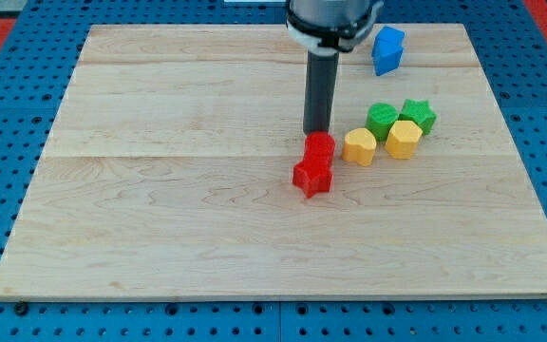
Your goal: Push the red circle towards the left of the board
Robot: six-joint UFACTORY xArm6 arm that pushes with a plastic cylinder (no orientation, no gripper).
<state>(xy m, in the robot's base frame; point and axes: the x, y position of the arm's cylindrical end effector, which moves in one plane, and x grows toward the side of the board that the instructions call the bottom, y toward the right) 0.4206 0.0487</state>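
Note:
The red circle [320, 145] sits near the middle of the wooden board [160, 190], touching a red star-shaped block [311, 177] just below it. My tip [317, 130] stands right at the red circle's top edge, on the side toward the view's top. The rod rises straight up to the arm at the view's top.
To the right of the red blocks lie a yellow heart-like block [358, 146], a yellow hexagon [403, 139], a green block [382, 120] and a green star [418, 115], close together. A blue block [386, 49] sits near the board's top edge.

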